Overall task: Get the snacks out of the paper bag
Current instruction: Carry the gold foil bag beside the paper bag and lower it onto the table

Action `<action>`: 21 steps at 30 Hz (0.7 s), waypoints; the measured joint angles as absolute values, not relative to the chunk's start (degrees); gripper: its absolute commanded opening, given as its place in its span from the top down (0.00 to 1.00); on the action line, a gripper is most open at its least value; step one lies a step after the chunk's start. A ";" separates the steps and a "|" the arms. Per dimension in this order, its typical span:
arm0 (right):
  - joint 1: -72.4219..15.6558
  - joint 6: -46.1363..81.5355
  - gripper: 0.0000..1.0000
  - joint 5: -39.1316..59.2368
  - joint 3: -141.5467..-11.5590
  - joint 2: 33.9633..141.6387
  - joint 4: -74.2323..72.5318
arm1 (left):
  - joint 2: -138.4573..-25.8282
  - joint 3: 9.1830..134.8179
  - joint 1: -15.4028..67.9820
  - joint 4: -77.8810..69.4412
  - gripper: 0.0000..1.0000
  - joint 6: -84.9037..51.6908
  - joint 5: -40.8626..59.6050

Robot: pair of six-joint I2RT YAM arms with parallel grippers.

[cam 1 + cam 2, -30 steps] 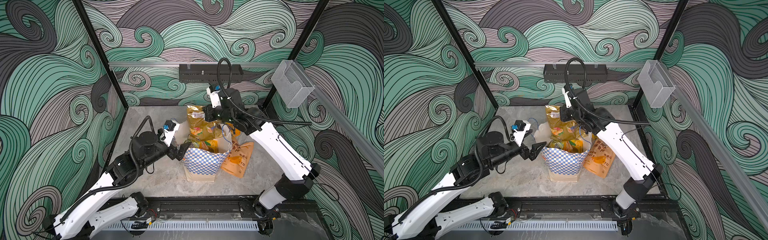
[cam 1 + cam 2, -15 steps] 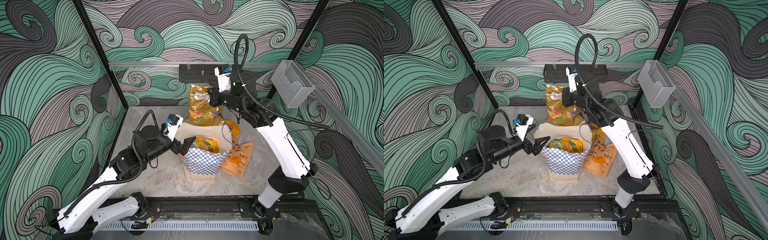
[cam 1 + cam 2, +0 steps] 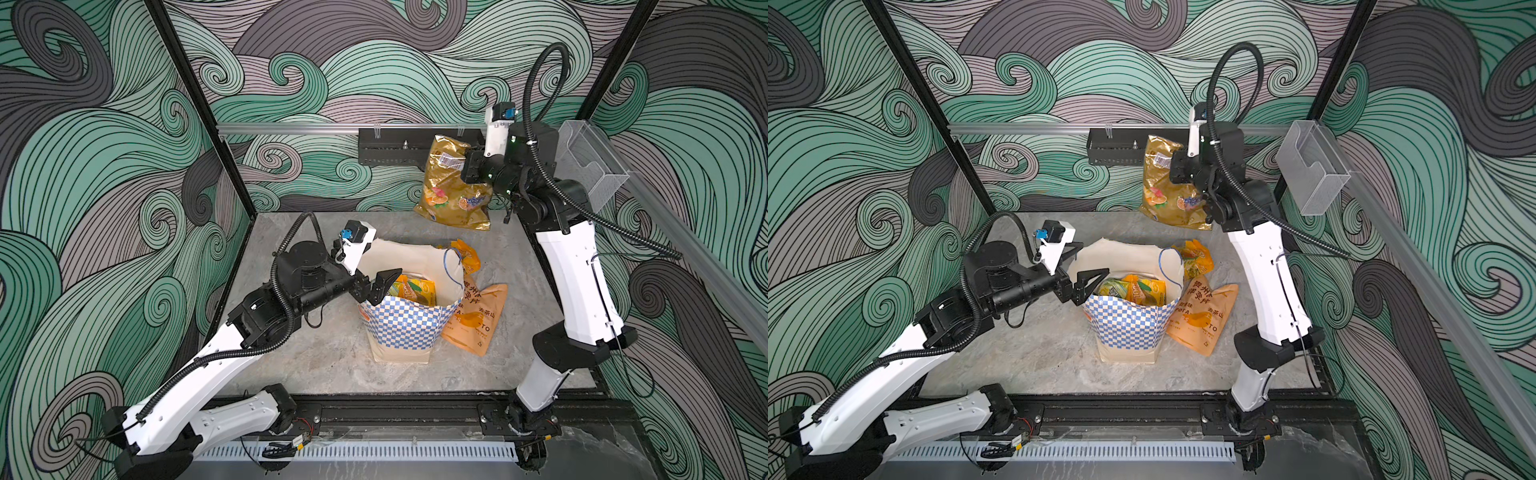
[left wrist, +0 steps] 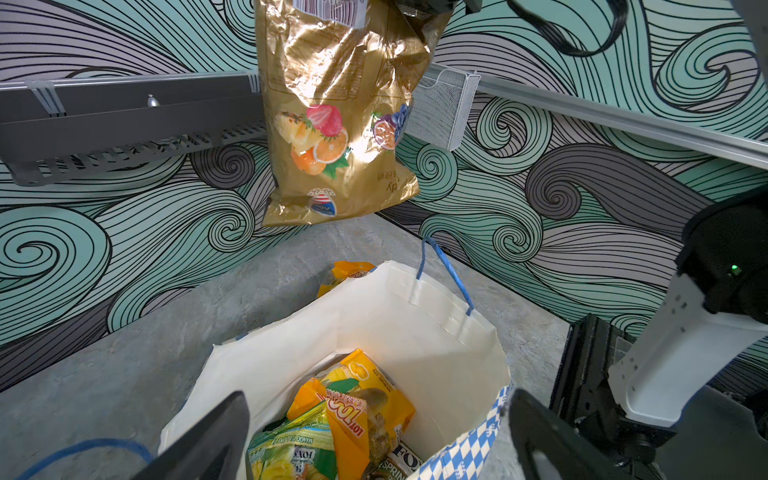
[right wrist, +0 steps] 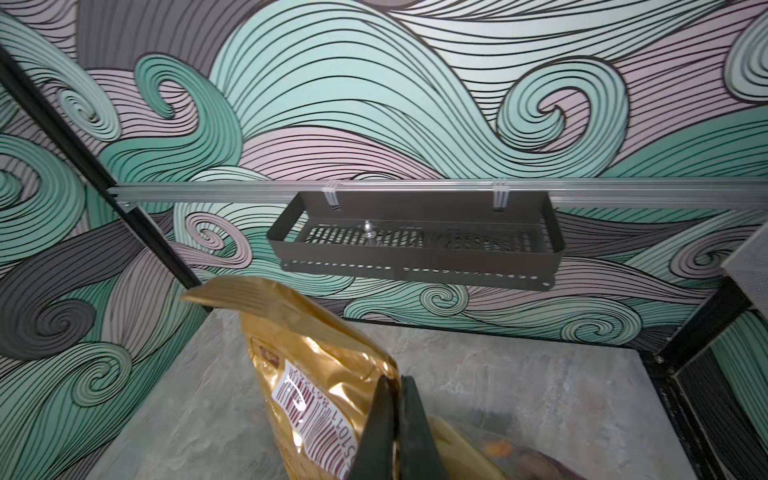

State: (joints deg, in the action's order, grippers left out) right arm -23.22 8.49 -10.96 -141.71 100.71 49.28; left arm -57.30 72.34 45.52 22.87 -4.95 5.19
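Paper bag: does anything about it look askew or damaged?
The paper bag stands upright, but its far wall flares outward and the rim is wavy and creased. No clear tear. An orange pouch rests against its side.

Lab robot cell (wave-print walls (image 3: pixel 374 62), aluminium rail (image 3: pixel 291 129)).

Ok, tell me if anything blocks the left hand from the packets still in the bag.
Nothing visible does. The open left hand is at the paper bag's rim, and the packets lie uncovered in its open mouth.
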 measured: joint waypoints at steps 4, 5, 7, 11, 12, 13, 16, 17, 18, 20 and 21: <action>-18.04 9.02 1.00 -11.77 -136.75 97.67 49.50 | -57.30 72.34 45.54 22.92 0.02 -4.99 9.89; -16.49 9.39 1.00 -11.77 -134.72 96.38 49.56 | -57.30 72.34 45.54 22.92 0.02 -5.08 11.57; -13.17 10.33 1.00 -11.66 -130.82 93.86 49.74 | -57.43 72.34 45.65 22.87 0.02 -5.56 14.33; -6.39 12.47 1.00 -11.53 -122.02 88.42 49.65 | -58.35 72.36 46.33 22.87 0.02 -6.50 18.79; -4.73 12.93 1.00 -11.49 -119.57 87.05 49.56 | -58.63 72.36 46.46 22.90 0.02 -6.61 19.79; -3.36 13.37 1.00 -11.40 -117.73 86.08 49.45 | -58.83 72.36 46.70 22.90 0.02 -6.68 20.58; 0.64 14.85 1.00 -10.50 -111.63 83.53 48.12 | -59.24 72.36 47.55 22.94 0.02 -6.68 22.83; 1.72 15.38 1.00 -10.13 -109.73 83.00 47.64 | -59.29 72.36 47.97 22.92 0.02 -6.66 23.33; 2.70 15.84 1.00 -9.74 -107.72 82.59 47.00 | -59.31 72.36 48.40 22.94 0.02 -6.63 23.79; 4.08 16.73 1.00 -8.84 -103.66 82.17 45.71 | -59.40 72.36 49.23 23.09 0.02 -6.57 24.29; 4.51 17.04 1.00 -8.49 -101.62 82.11 45.06 | -59.44 72.36 49.56 23.20 0.02 -6.50 24.32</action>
